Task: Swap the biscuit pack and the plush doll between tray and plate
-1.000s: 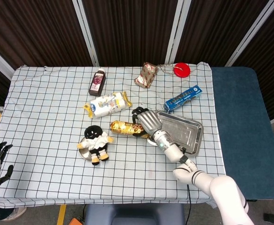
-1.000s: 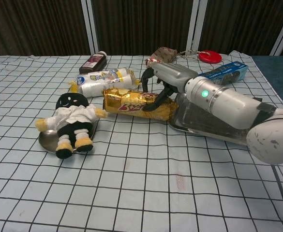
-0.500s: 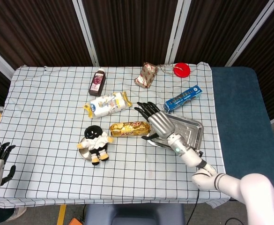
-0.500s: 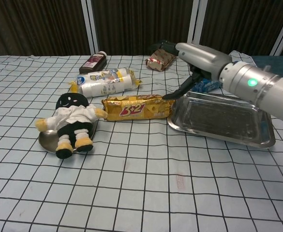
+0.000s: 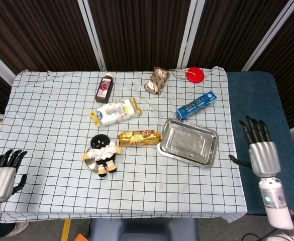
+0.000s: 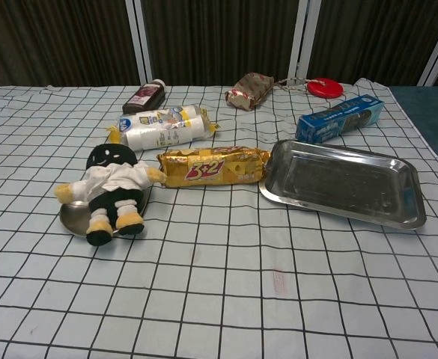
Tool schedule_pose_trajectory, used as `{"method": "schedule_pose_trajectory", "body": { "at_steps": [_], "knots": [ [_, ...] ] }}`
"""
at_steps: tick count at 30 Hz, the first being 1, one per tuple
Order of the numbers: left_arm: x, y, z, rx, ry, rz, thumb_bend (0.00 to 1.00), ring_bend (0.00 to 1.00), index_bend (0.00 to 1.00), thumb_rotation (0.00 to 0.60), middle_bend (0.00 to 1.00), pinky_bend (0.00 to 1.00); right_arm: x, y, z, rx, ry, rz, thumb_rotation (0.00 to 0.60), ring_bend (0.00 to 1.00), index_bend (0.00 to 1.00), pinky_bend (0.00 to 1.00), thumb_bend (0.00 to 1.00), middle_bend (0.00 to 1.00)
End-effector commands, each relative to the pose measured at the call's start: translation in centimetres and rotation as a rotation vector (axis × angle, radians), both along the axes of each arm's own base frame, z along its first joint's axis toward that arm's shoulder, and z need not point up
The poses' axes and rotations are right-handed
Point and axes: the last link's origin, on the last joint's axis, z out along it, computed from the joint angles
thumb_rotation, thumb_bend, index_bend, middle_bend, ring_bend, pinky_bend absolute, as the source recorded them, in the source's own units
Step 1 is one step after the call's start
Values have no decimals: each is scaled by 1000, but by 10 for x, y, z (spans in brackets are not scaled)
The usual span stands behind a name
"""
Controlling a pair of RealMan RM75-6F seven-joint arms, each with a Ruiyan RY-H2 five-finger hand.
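Golden biscuit pack (image 5: 139, 137) is lying on the cloth beside the bare tray (image 5: 209, 151), well left of the right hand's (image 5: 259, 150) spread, empty fingers, while the plush doll (image 5: 103, 152) is sitting on the plate (image 5: 89, 159), probably needing moving next.

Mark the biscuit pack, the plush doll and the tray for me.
biscuit pack (image 6: 213, 166), chest view, middle of the gold wrapper.
plush doll (image 6: 114, 182), chest view, its white shirt.
tray (image 6: 344, 183), chest view, bare floor of the steel tray.

Head view high above, looking steeply down; chest view low, near, facing across the same checked table (image 5: 51, 165).
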Motion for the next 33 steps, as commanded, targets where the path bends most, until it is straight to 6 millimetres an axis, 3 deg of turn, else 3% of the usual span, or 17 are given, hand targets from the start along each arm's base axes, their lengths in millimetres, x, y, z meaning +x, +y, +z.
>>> {"method": "schedule_pose_trajectory", "body": {
  "at_steps": [1, 6, 15, 24, 33],
  "knots": [
    [19, 15, -9, -31, 14, -21, 440, 64, 103, 600, 100, 159, -12, 26, 11, -44, -4, -35, 600, 0, 0, 0, 28, 0],
    [43, 31, -21, -95, -8, -23, 435, 8, 19, 600, 5, 155, -17, 45, 17, -160, -41, 51, 600, 0, 0, 0, 22, 0],
    [87, 59, -58, -217, -86, -84, 386, 0, 0, 600, 0, 135, -25, 57, 27, -163, -124, 98, 600, 0, 0, 0, 22, 0],
    [109, 74, -103, -306, -140, -86, 365, 0, 0, 600, 0, 121, -24, 61, 29, -130, -158, 123, 600, 0, 0, 0, 22, 0],
    [124, 81, -125, -323, -165, -75, 364, 0, 0, 600, 0, 121, -23, 63, 30, -127, -171, 142, 600, 0, 0, 0, 22, 0]
  ]
}}
